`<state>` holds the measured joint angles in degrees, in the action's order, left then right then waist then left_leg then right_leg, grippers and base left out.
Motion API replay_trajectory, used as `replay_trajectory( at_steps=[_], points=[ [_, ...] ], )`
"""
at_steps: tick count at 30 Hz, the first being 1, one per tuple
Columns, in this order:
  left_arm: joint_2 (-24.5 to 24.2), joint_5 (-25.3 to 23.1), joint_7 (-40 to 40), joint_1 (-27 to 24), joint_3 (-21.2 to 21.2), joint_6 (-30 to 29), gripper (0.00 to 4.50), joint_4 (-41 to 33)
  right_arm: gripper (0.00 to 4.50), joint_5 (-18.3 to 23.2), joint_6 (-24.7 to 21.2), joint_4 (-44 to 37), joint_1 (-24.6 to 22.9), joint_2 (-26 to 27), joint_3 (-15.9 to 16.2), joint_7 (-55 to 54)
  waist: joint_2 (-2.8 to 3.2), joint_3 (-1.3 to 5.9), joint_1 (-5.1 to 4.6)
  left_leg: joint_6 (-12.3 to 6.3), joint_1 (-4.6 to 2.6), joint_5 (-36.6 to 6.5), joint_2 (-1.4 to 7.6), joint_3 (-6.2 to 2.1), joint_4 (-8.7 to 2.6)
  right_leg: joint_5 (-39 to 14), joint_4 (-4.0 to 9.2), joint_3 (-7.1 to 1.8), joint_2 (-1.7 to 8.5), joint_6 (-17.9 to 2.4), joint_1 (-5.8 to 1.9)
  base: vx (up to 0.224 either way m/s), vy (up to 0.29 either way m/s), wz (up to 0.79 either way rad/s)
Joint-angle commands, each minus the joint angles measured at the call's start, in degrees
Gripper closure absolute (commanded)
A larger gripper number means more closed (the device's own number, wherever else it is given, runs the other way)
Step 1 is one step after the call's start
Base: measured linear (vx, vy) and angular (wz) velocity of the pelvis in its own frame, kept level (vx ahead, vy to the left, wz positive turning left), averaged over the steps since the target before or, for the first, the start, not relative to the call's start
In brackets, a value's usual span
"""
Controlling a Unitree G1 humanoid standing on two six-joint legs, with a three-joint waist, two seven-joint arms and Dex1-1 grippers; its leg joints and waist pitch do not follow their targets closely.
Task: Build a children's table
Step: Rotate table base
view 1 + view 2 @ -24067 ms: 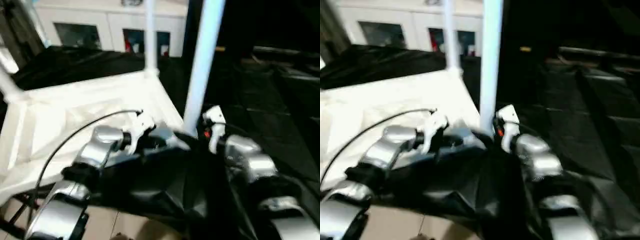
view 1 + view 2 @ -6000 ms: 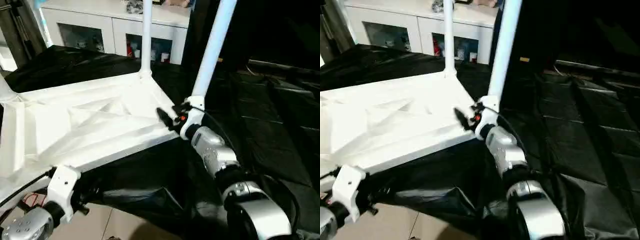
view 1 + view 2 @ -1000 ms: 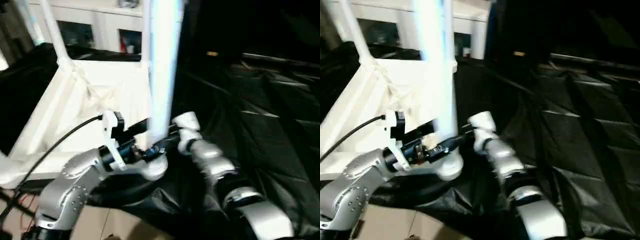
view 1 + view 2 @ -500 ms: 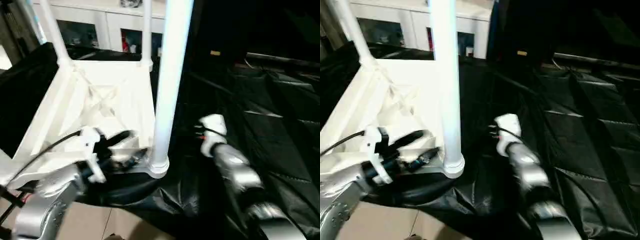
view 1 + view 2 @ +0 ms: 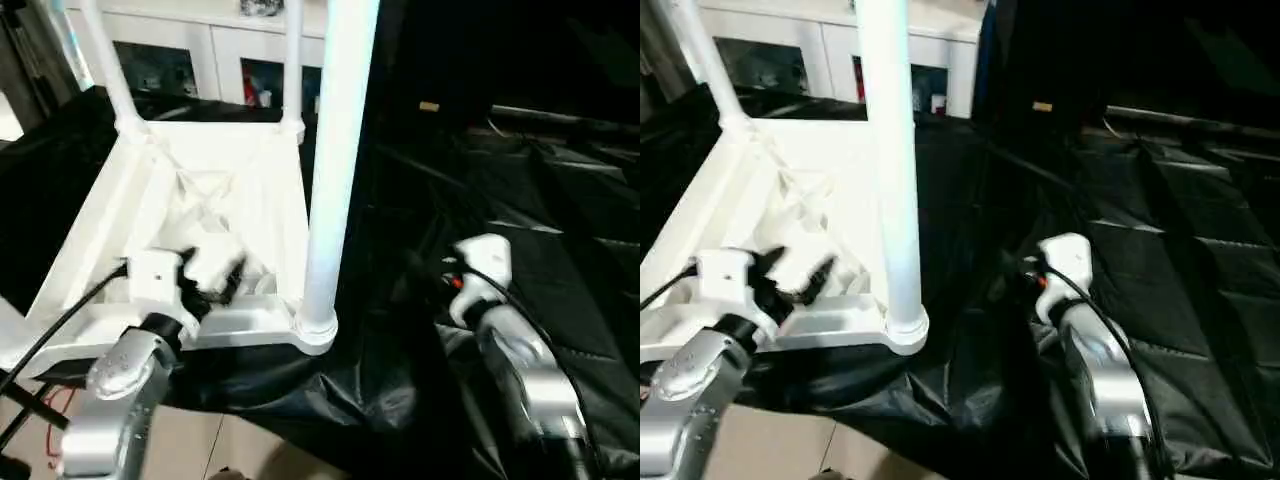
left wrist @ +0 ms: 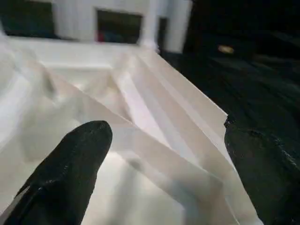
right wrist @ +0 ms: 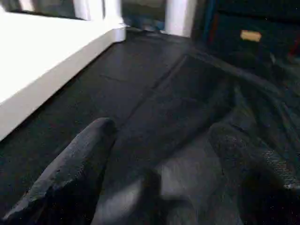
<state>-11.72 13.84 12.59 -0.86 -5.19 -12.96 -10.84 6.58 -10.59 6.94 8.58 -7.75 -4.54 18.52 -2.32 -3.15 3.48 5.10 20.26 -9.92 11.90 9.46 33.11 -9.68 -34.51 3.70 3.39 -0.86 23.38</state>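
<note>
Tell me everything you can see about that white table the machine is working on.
The table looks like all-white plastic and lies upside down on black sheeting, its ribbed underside facing up. Four tubular legs show, the near-left one only partly, standing upright from round corner sockets and running out of view; the nearest socket holds the leg closest to the camera. The left gripper is open over the ribs near that corner, holding nothing. The right gripper is open over the sheeting beside the table, apart from it.
</note>
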Motion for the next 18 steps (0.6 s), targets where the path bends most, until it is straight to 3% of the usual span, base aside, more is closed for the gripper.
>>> replay_trajectory(
  at_steps=[1, 2, 3, 4, 5, 6, 7, 8, 9, 10, 11, 12, 13, 14, 15, 16, 17, 18],
  points=[
    [0.03, -1.55, -0.95, -0.34, 1.18, 0.95, 0.01, -2.45, 0.82, 0.07, -0.93, -3.53, -1.1, 0.38, 0.81, -0.16, 0.56, 3.04, 0.39, -0.2, -0.09, -22.32, 0.58, -0.44, -4.03, -30.05, 6.34, -1.88, 3.0, 0.16, -1.63, 0.0, 0.0, 0.0],
    [0.22, -1.91, -1.54, -0.26, 1.42, 0.22, 0.01, -2.76, 0.82, 0.45, -2.97, -4.63, -1.7, 0.93, 1.09, -0.35, 0.3, 3.12, 0.47, -1.5, 0.38, -21.29, 0.26, -0.16, -3.94, -30.51, 6.25, -2.41, 3.92, -0.29, -2.05, 0.0, 0.0, 0.0],
    [0.37, -2.04, -1.93, -0.09, 1.27, 0.25, 0.01, -2.68, 0.82, 1.08, -4.26, -4.97, -1.87, 1.59, 1.05, -0.65, 0.75, 3.23, 0.44, -1.65, -1.62, -20.19, 0.22, 1.93, -1.87, -34.33, 7.7, -4.87, 3.61, -0.07, 0.43, 0.0, 0.0, 0.0],
    [0.64, -2.33, -2.39, 0.03, 1.15, 0.33, 0.01, -2.65, 0.82, 1.48, -5.28, -5.44, -2.06, 2.04, 1.05, -1.06, 0.04, 3.56, 0.81, -1.81, -1.65, -19.97, -0.23, 2.23, -1.08, -35.07, 7.31, -5.89, 4.07, -0.37, 0.02, 0.0, 0.0, 0.0],
    [0.3, -3.1, -2.45, 0.23, 1.18, 0.8, 0.01, -2.41, 0.82, 1.03, -4.71, -5.06, -2.14, 2.49, 1.26, -1.79, -0.06, 3.36, 1.85, -2.65, -0.4, -18.56, -0.85, 2.16, 0.45, -37.42, 7.9, -9.99, 5.32, -0.9, -1.24, -0.002, 0.063, -0.34],
    [0.09, -3.49, -2.42, 0.34, 1.22, 1.1, 0.01, -2.27, 0.82, 0.72, -4.22, -4.84, -2.19, 2.68, 1.42, -2.14, -1.04, 3.29, 2.95, -4.1, -0.26, -18.45, -1.29, 1.46, 2.6, -41.58, 8.76, -13.37, 6.78, -1.4, -1.67, -0.002, 0.063, -0.34],
    [-0.58, -5.14, -2.48, 0.6, 1.48, 1.19, 0.01, -2.04, 0.82, 0.56, -4.55, -5.04, -2.13, 3.09, 1.54, -2.68, -1.42, 3.08, 4.0, -7.86, 3.64, -14.91, -1.11, -1.62, 3.44, -41.19, 8.31, -12.91, 11.82, -1.86, -5.15, 0.009, 0.108, -0.42],
    [-1.75, -7.51, -2.85, 0.96, 2.17, 1.13, 0.01, -1.78, 0.82, 0.34, -4.76, -4.93, -1.8, 3.17, 1.57, -3.03, 0.55, 3.04, 4.31, -7.87, 3.29, -9.53, 0.63, -4.12, 3.76, -41.95, 9.05, -12.39, 13.5, -4.01, -3.41, -0.003, 0.17, -0.24],
    [-2.4, -8.9, -3.2, 1.13, 2.68, 1.19, 0.01, -1.69, 0.82, 0.32, -5.26, -5.2, -1.7, 3.06, 1.67, -3.39, 1.92, 2.7, 2.21, -6.92, 1.96, -11.12, 0.87, -3.9, -2.47, -32.1, 6.02, -6.76, 4.93, -6.92, -1.52, -0.003, 0.17, -0.24],
    [-2.5, -9.0, -3.24, 1.2, 2.76, 1.11, 0.01, -1.64, 0.82, 0.39, -5.4, -5.14, -1.6, 2.98, 1.66, -3.41, 2.61, 2.92, 1.17, -5.77, 0.64, -14.05, 0.99, -3.68, -3.63, -24.9, 3.91, -4.19, 0.6, -6.75, -0.24, -0.001, 0.19, -0.01],
    [-2.62, -9.14, -3.3, 1.29, 2.88, 1.0, 0.01, -1.56, 0.82, 0.48, -5.59, -5.05, -1.45, 2.88, 1.64, -3.43, 3.43, 3.63, 0.54, -3.45, -0.64, -14.31, 1.74, -4.2, -3.53, -15.68, 2.17, -3.47, -0.65, -6.49, 0.2, 0.004, 0.176, 0.04],
    [-1.7, -8.32, -4.4, 1.38, 2.28, 0.0, 0.01, -1.43, 0.82, 0.83, -6.12, -5.21, -0.92, 2.18, 1.64, -2.68, 4.51, 3.72, -0.01, 6.85, -0.81, -18.0, 4.55, -5.98, -5.19, -1.46, 0.06, -2.46, -0.73, -5.95, -0.58, 0.004, 0.176, 0.04],
    [-1.39, -7.94, -4.64, 1.38, 2.05, -0.32, 0.01, -1.44, 0.82, 1.02, -6.44, -5.25, -0.81, 2.07, 1.57, -2.49, 4.73, 3.64, -0.46, 8.48, -1.36, -18.6, 6.65, -7.09, -6.35, -1.25, -0.93, -1.62, -0.93, -5.47, -0.22, -0.025, 0.128, 0.14],
    [-0.52, -6.83, -4.96, 1.29, 1.43, -0.53, 0.01, -1.55, 0.82, 1.14, -7.34, -5.56, -0.67, 1.86, 1.48, -2.16, 5.24, 3.31, -0.49, 7.01, -1.35, -18.63, 10.11, -7.99, -8.24, -3.97, -3.33, -0.55, -0.3, -3.7, 0.86, -0.023, 0.03, 0.22],
    [0.24, -5.55, -5.09, 1.31, 0.85, -1.19, 0.01, -1.69, 0.82, 1.24, -7.94, -5.69, -0.45, 1.65, 1.41, -1.87, 5.38, 3.4, -0.44, 5.4, -1.2, -17.73, 10.72, -7.87, -8.3, -5.07, -4.41, -0.21, 0.03, -3.34, 1.25, -0.023, 0.03, 0.22],
    [0.7, -5.19, -5.34, 1.33, 0.52, -1.86, 0.01, -1.91, 0.82, 1.35, -8.47, -5.73, -0.14, 1.19, 1.58, -1.29, 5.13, 3.88, -0.45, -0.45, -1.48, -15.89, 10.37, -7.0, -7.06, -6.34, -4.44, -0.07, 1.1, -2.89, 1.14, -0.024, -0.051, 0.21],
    [0.88, -5.51, -5.67, 1.22, 0.47, -2.31, 0.01, -2.15, 0.82, 1.22, -8.51, -5.53, 0.25, 0.36, 2.09, -0.39, 4.13, 4.32, -0.63, -6.67, -1.64, -13.36, 8.28, -5.9, -5.51, -4.65, -3.25, -0.61, 2.17, -3.86, 0.41, -0.044, -0.1, 0.07],
    [0.82, -5.99, -5.78, 0.97, 0.63, -2.48, 0.01, -2.37, 0.82, 0.96, -8.08, -5.18, 0.61, -0.36, 2.49, 0.38, 2.21, 4.48, -0.18, -10.07, 0.41, -11.98, 3.42, -3.26, -2.63, 0.09, 0.57, -2.75, 4.12, -7.13, -1.29, -0.044, -0.1, 0.07]
  ],
)
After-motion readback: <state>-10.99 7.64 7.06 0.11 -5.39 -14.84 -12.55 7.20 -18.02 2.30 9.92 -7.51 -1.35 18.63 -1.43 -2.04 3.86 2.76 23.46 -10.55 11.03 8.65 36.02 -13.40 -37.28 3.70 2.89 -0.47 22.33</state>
